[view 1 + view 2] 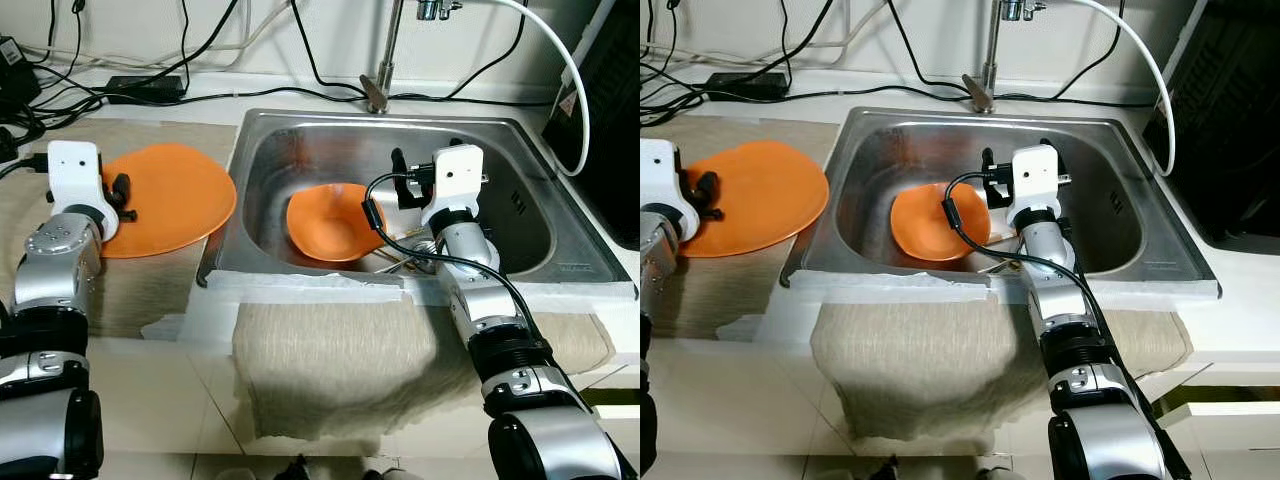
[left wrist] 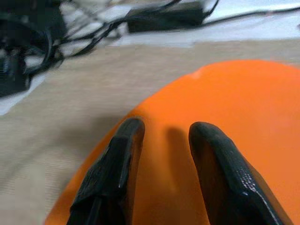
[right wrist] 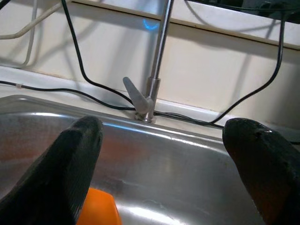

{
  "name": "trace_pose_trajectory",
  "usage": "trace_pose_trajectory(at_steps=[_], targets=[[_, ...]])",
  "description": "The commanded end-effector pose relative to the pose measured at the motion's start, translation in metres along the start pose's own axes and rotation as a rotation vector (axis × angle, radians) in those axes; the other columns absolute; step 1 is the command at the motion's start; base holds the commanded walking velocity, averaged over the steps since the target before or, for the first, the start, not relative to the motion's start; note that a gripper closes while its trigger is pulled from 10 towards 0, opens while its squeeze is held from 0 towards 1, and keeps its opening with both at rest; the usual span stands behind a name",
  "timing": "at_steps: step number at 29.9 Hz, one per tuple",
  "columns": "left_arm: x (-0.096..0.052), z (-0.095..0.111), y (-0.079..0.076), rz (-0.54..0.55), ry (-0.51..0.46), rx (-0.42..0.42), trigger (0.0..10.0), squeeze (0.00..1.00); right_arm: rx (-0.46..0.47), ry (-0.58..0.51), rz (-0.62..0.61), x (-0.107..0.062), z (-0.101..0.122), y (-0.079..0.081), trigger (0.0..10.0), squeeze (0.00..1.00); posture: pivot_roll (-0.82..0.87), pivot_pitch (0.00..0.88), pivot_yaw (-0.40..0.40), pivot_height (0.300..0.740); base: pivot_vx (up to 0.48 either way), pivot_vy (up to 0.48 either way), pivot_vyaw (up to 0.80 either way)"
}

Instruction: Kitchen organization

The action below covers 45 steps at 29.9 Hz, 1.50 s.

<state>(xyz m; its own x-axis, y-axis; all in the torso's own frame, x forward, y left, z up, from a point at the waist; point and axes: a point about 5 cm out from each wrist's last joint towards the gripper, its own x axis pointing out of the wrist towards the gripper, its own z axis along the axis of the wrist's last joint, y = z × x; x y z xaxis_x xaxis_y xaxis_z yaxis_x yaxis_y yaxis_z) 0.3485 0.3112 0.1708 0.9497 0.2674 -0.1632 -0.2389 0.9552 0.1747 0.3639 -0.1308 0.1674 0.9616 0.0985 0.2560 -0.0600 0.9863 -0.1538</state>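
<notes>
A white kitchen counter (image 1: 140, 390) carries everything here, with a rectangular stainless-steel sink (image 1: 520, 150) sunk into it. To the robot's left of the sink a beige woven mat (image 1: 150, 290) lies flat on the counter, and a round flat orange plate (image 1: 170, 200) rests on that mat, its edge close to the sink's rim. A second beige cloth (image 1: 340, 370) is spread on the counter in front of the sink and hangs over the front edge. Along the back wall, black cables (image 1: 90, 95) and a black power adapter (image 1: 145, 88) lie on the counter behind the mat.
</notes>
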Motion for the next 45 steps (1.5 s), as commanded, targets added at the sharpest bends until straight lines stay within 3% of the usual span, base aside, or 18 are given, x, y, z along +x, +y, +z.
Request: trace_pose_trajectory(at_steps=[1, 6, 12, 23, 34, 39, 45], targets=[[-0.001, -0.019, 0.007, 0.035, 0.091, -0.012, 10.0, 0.00, 0.023, 0.013, -0.010, -0.001, -0.003, -0.003, 10.0, 0.00, 0.06, 0.000, -0.006, 0.740, 0.000, 0.000, 0.00], [-0.006, -0.046, 0.016, 0.079, 0.187, -0.052, 10.0, 0.00, 0.074, 0.029, 0.013, 0.002, -0.002, -0.001, 10.0, 0.00, 0.06, 0.000, -0.007, 0.740, 0.000, 0.000, 0.00], [-0.006, -0.048, 0.013, 0.071, 0.183, -0.045, 10.0, 0.00, 0.173, 0.046, 0.068, 0.013, 0.006, 0.001, 10.0, 0.00, 0.06, 0.000, -0.012, 0.740, 0.000, 0.000, 0.00], [-0.004, -0.047, 0.004, 0.043, 0.167, -0.064, 10.0, 0.00, 0.151, 0.031, 0.117, 0.019, 0.014, 0.003, 10.0, 0.00, 0.06, 0.000, -0.014, 0.740, 0.000, 0.000, 0.00], [-0.004, -0.052, 0.000, 0.031, 0.174, -0.066, 10.0, 0.00, 0.101, 0.103, 0.330, 0.023, 0.011, 0.008, 10.0, 0.00, 0.06, 0.000, -0.018, 0.740, 0.000, 0.000, 0.00], [-0.005, -0.055, -0.001, 0.032, 0.182, -0.075, 10.0, 0.00, 0.096, 0.155, 0.498, 0.025, 0.011, 0.014, 10.0, 0.00, 0.06, 0.000, -0.024, 0.740, 0.000, 0.000, 0.00], [-0.005, -0.057, -0.002, 0.034, 0.187, -0.085, 10.0, 0.00, 0.079, 0.174, 0.582, 0.029, 0.013, 0.020, 10.0, 0.00, 0.06, 0.000, -0.025, 0.740, 0.000, 0.000, 0.00]])
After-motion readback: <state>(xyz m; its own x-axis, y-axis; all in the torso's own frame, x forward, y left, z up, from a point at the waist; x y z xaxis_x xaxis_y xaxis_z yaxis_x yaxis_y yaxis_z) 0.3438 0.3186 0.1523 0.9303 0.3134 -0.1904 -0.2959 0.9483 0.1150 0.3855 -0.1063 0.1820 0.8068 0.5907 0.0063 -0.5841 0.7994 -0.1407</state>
